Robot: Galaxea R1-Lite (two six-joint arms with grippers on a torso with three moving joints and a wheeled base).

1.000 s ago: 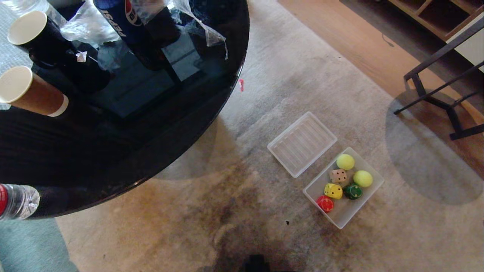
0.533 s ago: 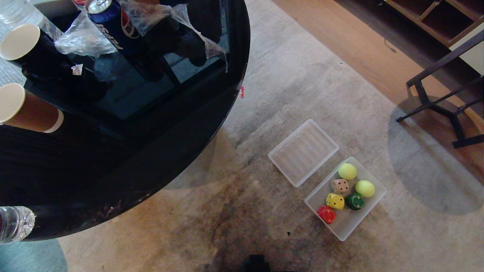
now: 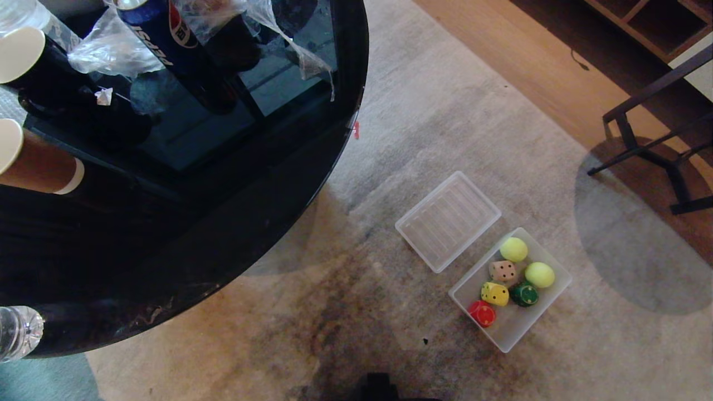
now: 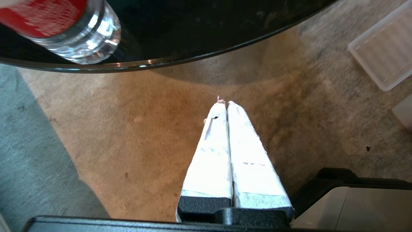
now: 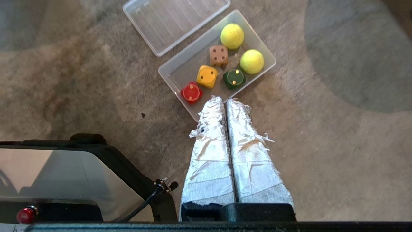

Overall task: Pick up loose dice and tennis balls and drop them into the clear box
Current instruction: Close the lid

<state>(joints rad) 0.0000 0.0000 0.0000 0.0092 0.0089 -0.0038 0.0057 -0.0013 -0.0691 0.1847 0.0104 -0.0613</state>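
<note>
The clear box (image 3: pixel 515 328) (image 5: pixel 175 69) sits on the carpet right of centre. Inside it lie two tennis balls (image 3: pixel 513 249) (image 3: pixel 540 274) (image 5: pixel 232 36) (image 5: pixel 251 61) and the dice: beige (image 3: pixel 503 271) (image 5: pixel 218 55), yellow (image 3: pixel 494 293) (image 5: pixel 207 76), dark green (image 3: pixel 524 293) (image 5: pixel 234 78) and red (image 3: pixel 482 313) (image 5: pixel 191 92). My right gripper (image 5: pixel 224 100) hangs shut and empty above the carpet, just short of the box's near edge. Over bare carpet near the table's rim, my left gripper (image 4: pixel 224 103) is shut and empty. Neither arm shows in the head view.
The flat ribbed lid (image 3: pixel 447 221) lies beside the box, toward the table. A round black glass table (image 3: pixel 234 223) fills the left, carrying paper cups (image 3: pixel 33 161), a Pepsi can (image 3: pixel 161 39), plastic wrap and a water bottle (image 4: pixel 64 29). Dark chair legs (image 3: pixel 657 150) stand at right.
The whole head view has shifted as the camera moved; the box, lid and table sit slightly lower in the picture than a second ago. The things themselves have not moved.
</note>
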